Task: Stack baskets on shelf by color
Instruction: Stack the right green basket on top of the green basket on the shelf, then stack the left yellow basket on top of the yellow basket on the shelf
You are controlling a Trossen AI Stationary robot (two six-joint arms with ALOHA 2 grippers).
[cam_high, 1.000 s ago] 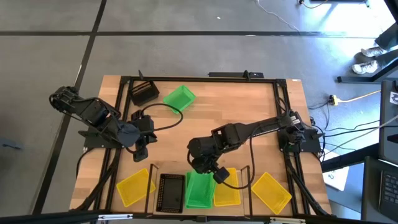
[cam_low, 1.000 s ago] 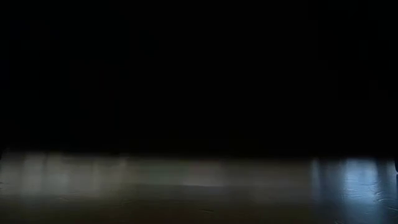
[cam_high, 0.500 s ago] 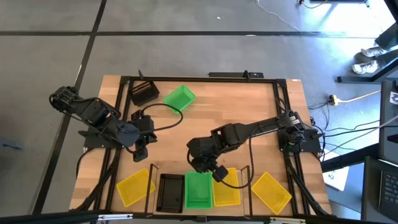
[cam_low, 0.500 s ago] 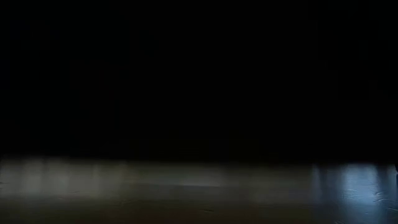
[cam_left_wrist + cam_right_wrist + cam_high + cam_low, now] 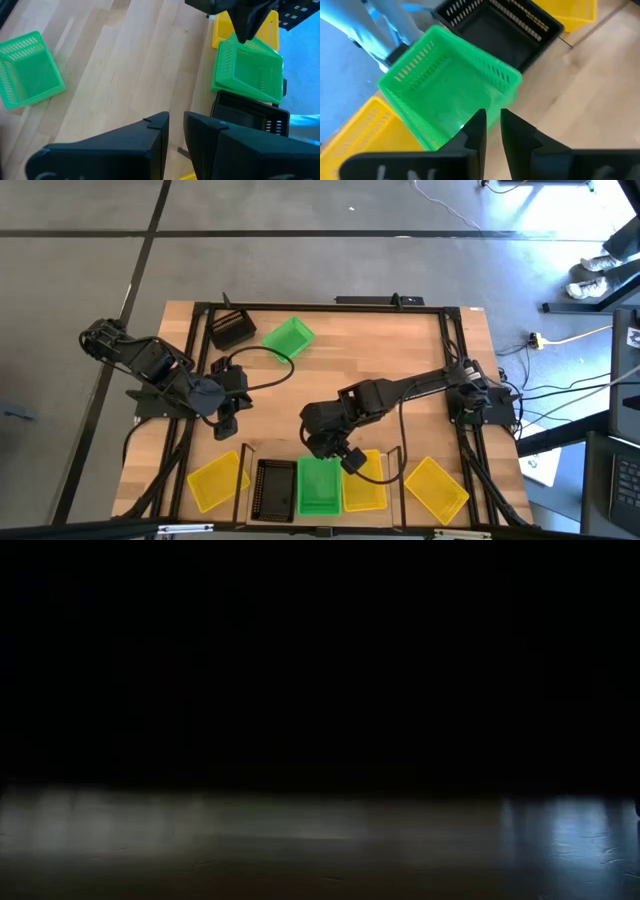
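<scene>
High view: right gripper (image 5: 345, 458) hovers over the bright green perforated plastic basket's (image 5: 320, 485) rim
Since a second ago the basket has settled squarely between black and yellow ones

Low view almost wholly dark, nothing of arms or baskets to make out.

Only a dim pale strip along its bottom. From above, green basket (image 5: 320, 486) part-covered at its far rim by right gripper (image 5: 338, 454); shelf (image 5: 322, 452) front edge cut off by picture's bottom. Far yellow basket (image 5: 574, 12) cut off in right wrist view.
</scene>
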